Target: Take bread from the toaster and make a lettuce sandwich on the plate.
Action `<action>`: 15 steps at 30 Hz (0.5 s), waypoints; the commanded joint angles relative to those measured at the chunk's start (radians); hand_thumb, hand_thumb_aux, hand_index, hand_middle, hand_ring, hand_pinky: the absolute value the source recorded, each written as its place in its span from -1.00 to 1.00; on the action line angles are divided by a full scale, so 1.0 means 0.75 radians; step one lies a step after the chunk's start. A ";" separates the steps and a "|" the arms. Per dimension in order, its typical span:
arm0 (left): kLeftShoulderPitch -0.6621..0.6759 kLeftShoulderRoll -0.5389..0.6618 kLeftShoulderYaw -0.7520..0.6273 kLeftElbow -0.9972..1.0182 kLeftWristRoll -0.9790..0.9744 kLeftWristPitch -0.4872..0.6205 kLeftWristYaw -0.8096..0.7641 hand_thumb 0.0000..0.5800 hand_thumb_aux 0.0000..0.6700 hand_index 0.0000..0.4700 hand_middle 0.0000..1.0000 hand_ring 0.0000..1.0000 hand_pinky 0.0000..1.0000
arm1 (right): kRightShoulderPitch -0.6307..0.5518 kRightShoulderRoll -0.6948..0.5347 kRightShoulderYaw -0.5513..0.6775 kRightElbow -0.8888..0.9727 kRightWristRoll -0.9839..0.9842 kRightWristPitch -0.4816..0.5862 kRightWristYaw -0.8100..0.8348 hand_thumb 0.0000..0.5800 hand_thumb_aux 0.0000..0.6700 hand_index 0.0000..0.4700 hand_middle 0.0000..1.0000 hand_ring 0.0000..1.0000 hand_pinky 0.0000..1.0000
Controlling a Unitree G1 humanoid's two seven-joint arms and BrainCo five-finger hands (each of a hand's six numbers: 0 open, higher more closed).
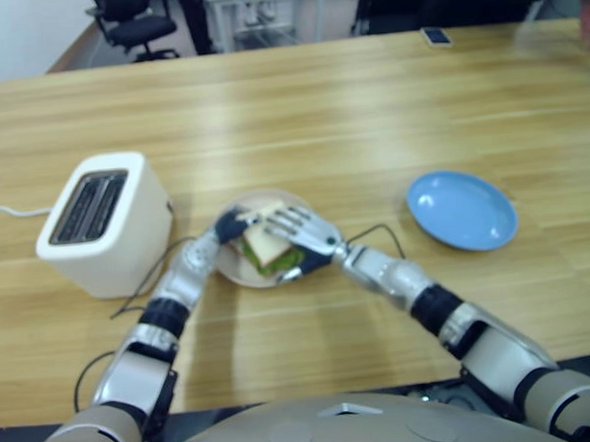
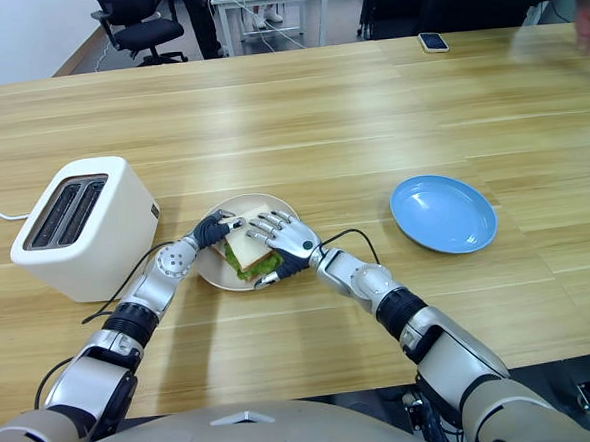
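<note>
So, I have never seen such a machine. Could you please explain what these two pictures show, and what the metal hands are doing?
Both pictures come from one stereo camera on a humanoid robot's head, looking down at a wooden table, so they differ only slightly. On the table are a white toaster, a pale plate with a lettuce sandwich on it, and an empty blue plate further right. The right robot hand rests open on the lettuce sandwich from above. The left robot hand touches its left edge.
</note>
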 commanded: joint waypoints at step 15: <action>0.095 0.062 0.020 -0.390 0.159 0.091 0.182 -1.00 -1.00 -1.00 -1.00 -1.00 -1.00 | 0.135 0.064 0.208 0.063 -0.054 -0.033 0.204 -1.00 -1.00 -1.00 -1.00 -1.00 -1.00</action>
